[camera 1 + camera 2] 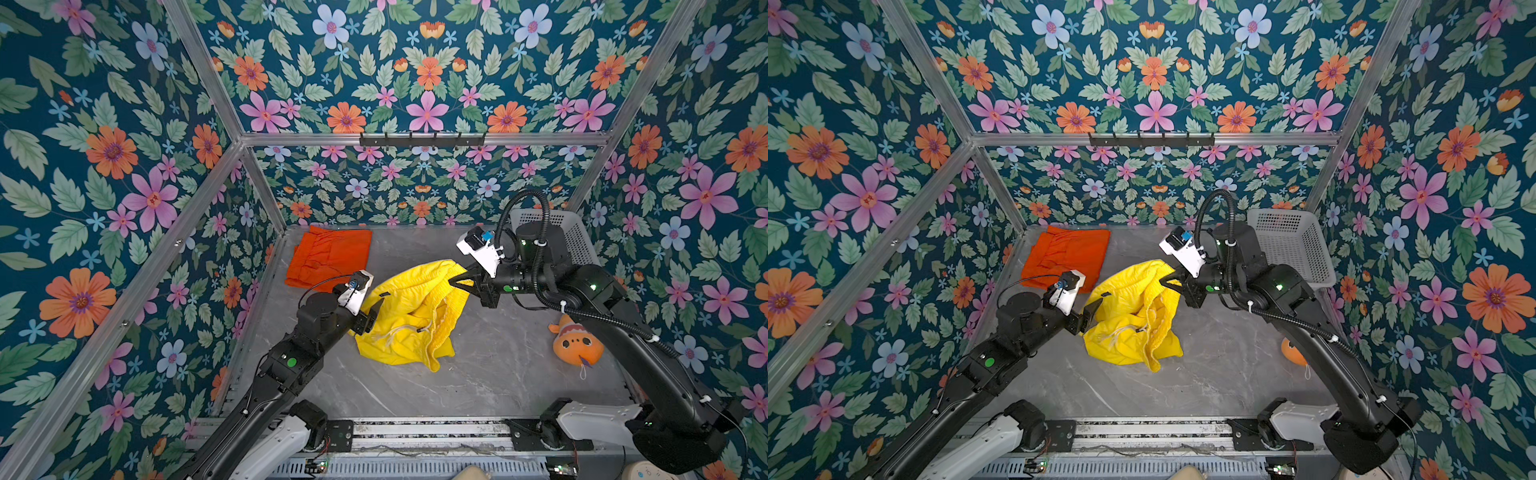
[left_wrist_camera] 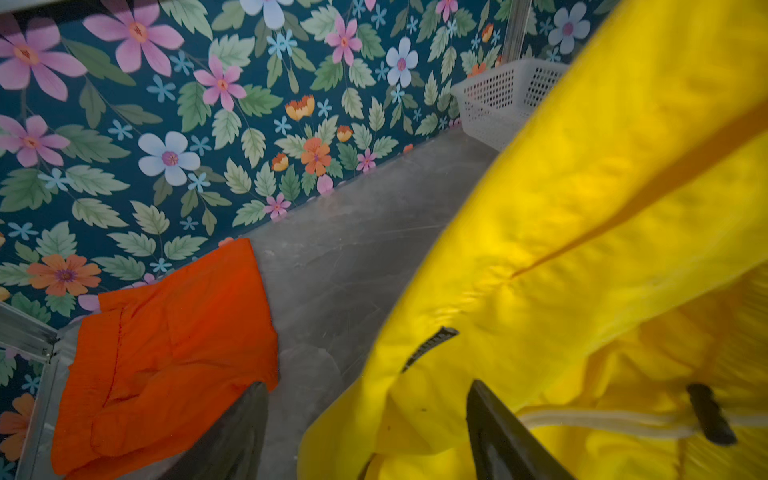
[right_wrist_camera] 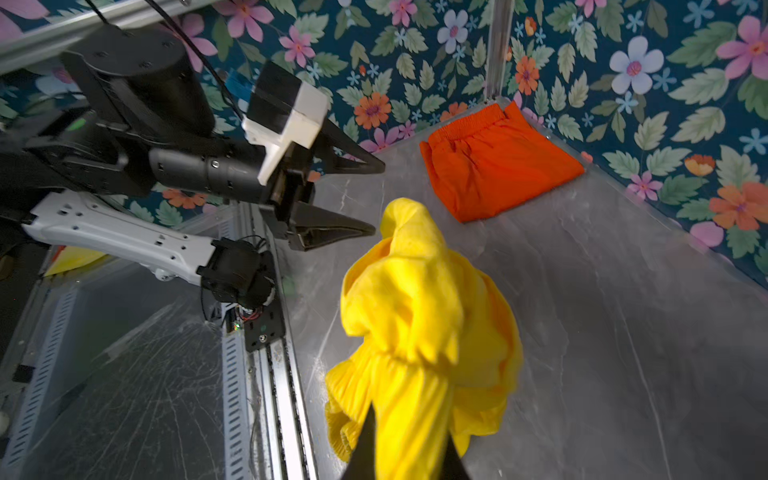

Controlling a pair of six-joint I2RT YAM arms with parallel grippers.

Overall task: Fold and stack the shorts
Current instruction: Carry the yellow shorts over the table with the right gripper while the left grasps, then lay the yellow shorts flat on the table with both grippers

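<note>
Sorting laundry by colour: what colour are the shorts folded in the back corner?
Bright orange. The folded shorts show best in the right wrist view.

The yellow shorts [image 1: 407,316] and orange shorts [image 1: 332,253] are plain, the table [image 1: 498,374] grey-veined marble, the walls [image 1: 415,83] teal with flowers.

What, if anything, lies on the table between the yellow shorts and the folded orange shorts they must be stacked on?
Nothing visible: only bare table separates the yellow shorts from the orange shorts. The left gripper, jaws open, is at the yellow shorts' edge on that side; the plush fish and basket lie on the opposite side.
</note>
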